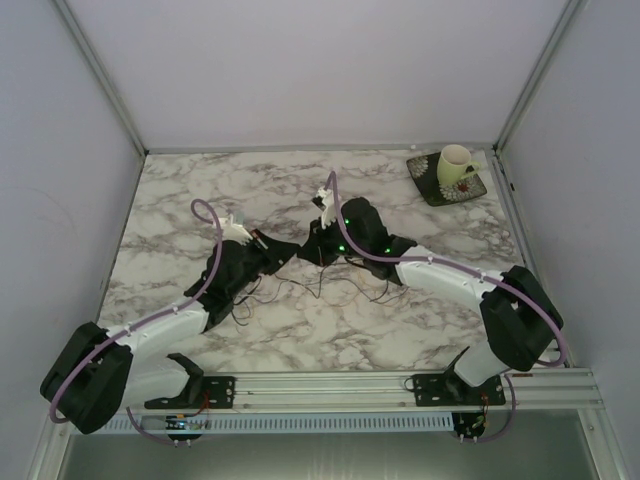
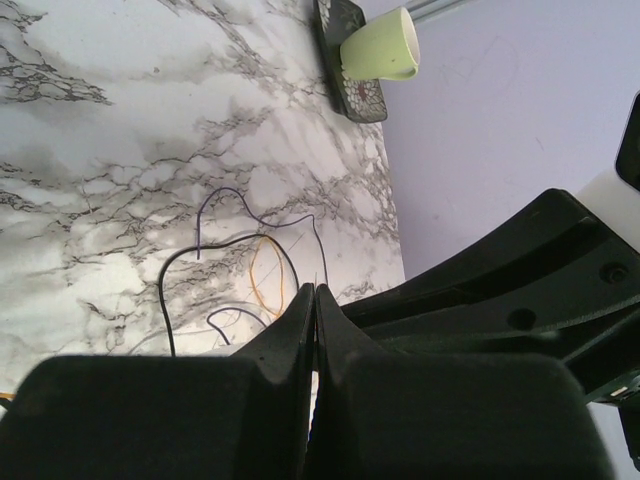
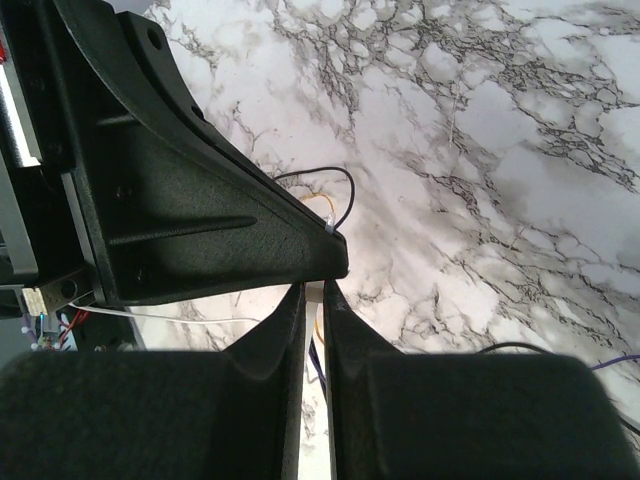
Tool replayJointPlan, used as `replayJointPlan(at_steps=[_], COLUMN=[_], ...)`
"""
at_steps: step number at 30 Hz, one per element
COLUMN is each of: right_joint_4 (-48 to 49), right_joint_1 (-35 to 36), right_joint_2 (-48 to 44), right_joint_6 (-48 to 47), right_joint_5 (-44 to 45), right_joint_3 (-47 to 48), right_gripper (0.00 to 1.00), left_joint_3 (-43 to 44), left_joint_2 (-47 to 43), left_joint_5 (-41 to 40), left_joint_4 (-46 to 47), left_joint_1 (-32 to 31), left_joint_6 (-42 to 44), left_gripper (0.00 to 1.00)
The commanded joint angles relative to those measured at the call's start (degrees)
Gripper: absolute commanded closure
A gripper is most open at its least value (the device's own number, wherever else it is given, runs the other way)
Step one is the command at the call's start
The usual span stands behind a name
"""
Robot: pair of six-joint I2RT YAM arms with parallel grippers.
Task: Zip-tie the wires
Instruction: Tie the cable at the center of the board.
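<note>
Thin dark wires [image 2: 228, 240] in loose loops and curls, flat on the tabletop [image 1: 190, 190], near its middle. Both arms reaching in there, tips almost meeting. Closed tight, tip to tip: the left fingers [image 2: 313, 298], with the wires just ahead of them and a bit to the left in the left wrist view. A small white bit right at their tip in the right wrist view; cannot tell what. Almost closed, only a thin slit between: the right fingers [image 3: 314, 296], pointing at the left fingers from just beside. Cannot tell if anything thin is pinched there. No one long line to the wires: loops going every way, some spreading back toward the arm bases, one orange strand [image 2: 262, 275] mixed in. Both pairs near the pile, the left pair maybe a touch nearer to the front loops. Little room between the two arms; likely main worry, a bump. Lots of bare tabletop to the left and at the back. Cup [image 1: 457, 165] on a dark plate [image 1: 437, 190] far off in the back right corner, well out of the way. Walls on three sides, not close.
</note>
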Motion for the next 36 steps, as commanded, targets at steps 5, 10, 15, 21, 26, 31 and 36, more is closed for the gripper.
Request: replayJointPlan(at_steps=[5, 10, 15, 21, 26, 31, 36], right_joint_4=[4.35, 2.85, 1.05, -0.46, -0.9, -1.07, -1.37], right_joint_1=[2.85, 4.22, 5.19, 6.4, 7.17, 6.97, 6.01], right_joint_2=[-1.68, -2.22, -2.66, -2.47, -3.61, -4.87, -4.35], right_joint_6=[-0.14, -0.18, -0.28, -0.06, 1.03, 0.94, -0.53], right_joint_5=[3.56, 6.27, 7.94, 9.5, 10.87, 12.16, 12.95], right_joint_3=[-2.68, -4.36, -5.28, -6.25, -8.06, -8.81, -6.37], right_gripper=[0.97, 0.97, 0.97, 0.98, 0.98, 0.98, 0.98], left_joint_3=[4.73, 5.83, 6.39, 6.95, 7.34, 8.61, 8.88], left_joint_2=[1.56, 2.44, 2.5, 2.1, 1.58, 1.34, 2.37], left_joint_5=[0.91, 0.72, -0.01, -1.03, -1.45, -0.32, 4.82], left_joint_4=[-1.44, -0.86, -0.77, -1.56, -2.29, -4.64, -7.28], left_joint_1=[-0.44, -0.16, 0.71, 1.62, 3.3, 4.22, 4.21], left_joint_6=[0.4, 0.52, 0.76, 1.21, 1.76, 4.18, 6.18], left_gripper=[1.0, 1.0, 1.0, 1.0, 1.0, 1.0, 0.74])
